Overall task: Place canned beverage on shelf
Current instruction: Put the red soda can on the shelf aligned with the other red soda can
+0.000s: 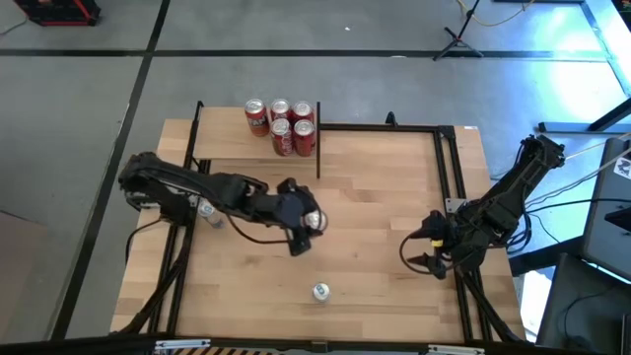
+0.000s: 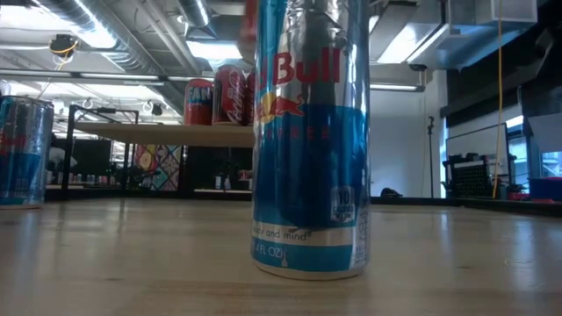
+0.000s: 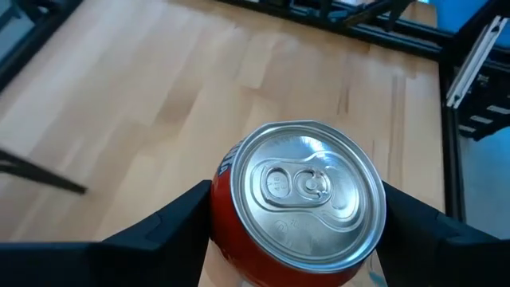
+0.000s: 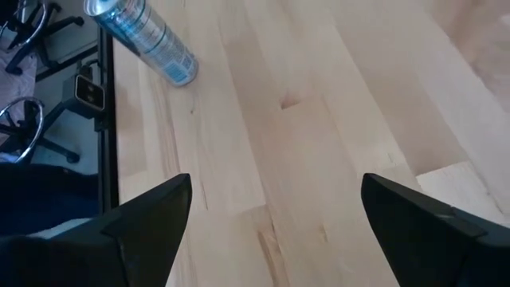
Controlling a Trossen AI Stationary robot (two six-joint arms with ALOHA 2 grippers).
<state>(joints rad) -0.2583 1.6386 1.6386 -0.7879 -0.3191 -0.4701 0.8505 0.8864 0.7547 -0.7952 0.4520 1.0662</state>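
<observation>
Far left of tabletop (image 1: 375, 197): slim blue-and-silver can (image 1: 208, 210) upright, partly under left arm; same can at left edge of low view (image 2: 21, 151).

Left-centre: left gripper (image 1: 312, 221) over middle of table, fingers (image 3: 159, 231) closed against both sides of red can (image 3: 299, 203). Red can upright, silver lid with pull tab facing wrist camera, held between the two dark fingers. In high view only the silver lid (image 1: 313, 219) visible at the fingertips. Base is well above the wood.

Back, centre-left: shelf (image 1: 222, 138), light wood board on thin black posts, at far edge of tabletop. Five red cans (image 1: 284, 126) clustered upright at its right end, touching or nearly touching. In low view shelf (image 2: 158, 133) seen edge-on with red cans (image 2: 215, 94) on top. Held red can well apart from shelf, nearer front.

Front centre: second slim blue-and-silver can (image 1: 321, 291) upright near front edge, alone. Fills low view (image 2: 310, 140), close to camera. Also in right wrist view (image 4: 143, 36).

Right: right gripper (image 1: 431, 248) parked near right edge of tabletop, fingers (image 4: 143, 219) spread wide, nothing between them, bare wood beneath.
</observation>
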